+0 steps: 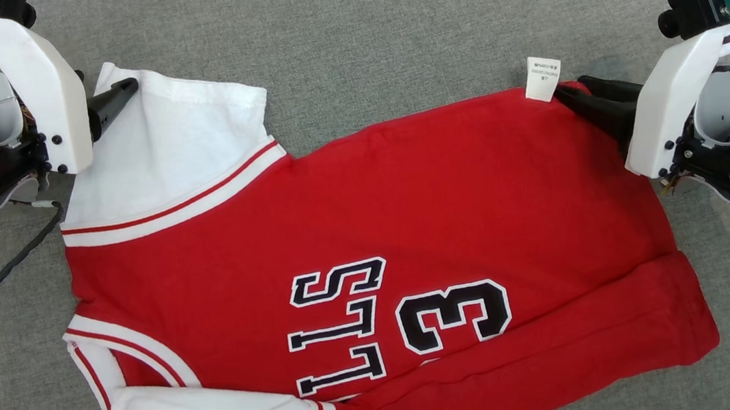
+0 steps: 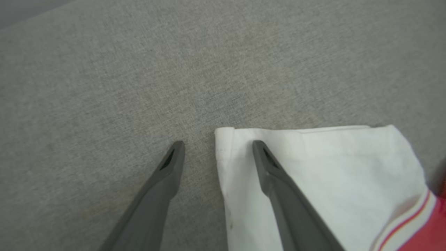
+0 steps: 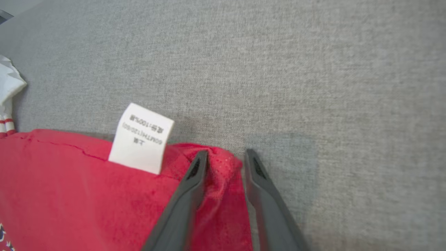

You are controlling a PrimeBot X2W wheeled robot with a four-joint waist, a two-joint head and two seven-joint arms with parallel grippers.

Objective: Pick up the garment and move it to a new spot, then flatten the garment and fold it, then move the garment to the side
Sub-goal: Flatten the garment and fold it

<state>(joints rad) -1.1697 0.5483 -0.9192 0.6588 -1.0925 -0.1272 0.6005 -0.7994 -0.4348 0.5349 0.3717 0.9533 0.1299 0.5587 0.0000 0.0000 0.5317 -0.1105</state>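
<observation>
We find the left gripper (image 2: 218,145) spread astride the white sleeve (image 2: 331,167) of the jersey (image 1: 366,218), upper left; the right gripper (image 3: 225,155) straddles its red corner (image 3: 223,184), upper right.

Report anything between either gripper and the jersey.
Nothing visible. The left gripper has its open fingers straddling the edge of the jersey at its white sleeve; the right gripper flanks the red hem corner beside the care label.

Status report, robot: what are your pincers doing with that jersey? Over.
Left pincer open astride white sleeve edge. Right pincer around red jersey corner, grip unclear. Care label alongside.
</observation>
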